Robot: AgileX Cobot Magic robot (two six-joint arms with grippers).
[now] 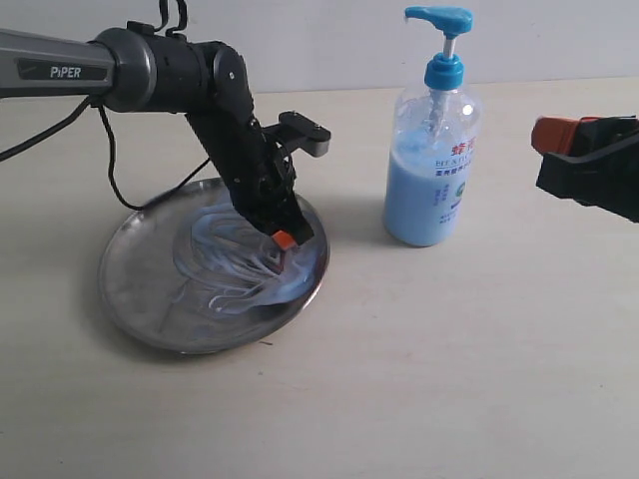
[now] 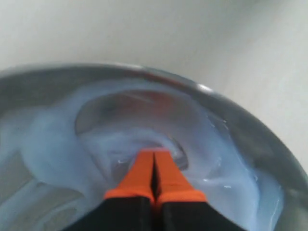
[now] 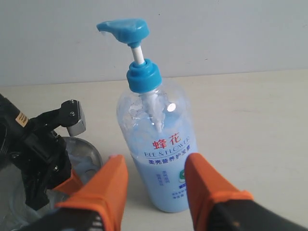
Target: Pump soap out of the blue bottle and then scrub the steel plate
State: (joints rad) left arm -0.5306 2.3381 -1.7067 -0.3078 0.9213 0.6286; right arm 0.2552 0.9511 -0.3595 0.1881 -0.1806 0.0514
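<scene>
Steel plate (image 1: 140,289) under "PIPER" arm (image 1: 65,70) — bottle (image 1: 429,190) labelled "BEE & FLOWER".

Left end effector (image 1: 283,242) angled steeply down, jaws pressed together. Right end effector (image 3: 156,183) hovers, jaws apart, empty.

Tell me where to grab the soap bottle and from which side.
Grip the bottle at its round middle, level from the right, where the open right end effector faces it. It stands upright; the plate lies to its left.
</scene>
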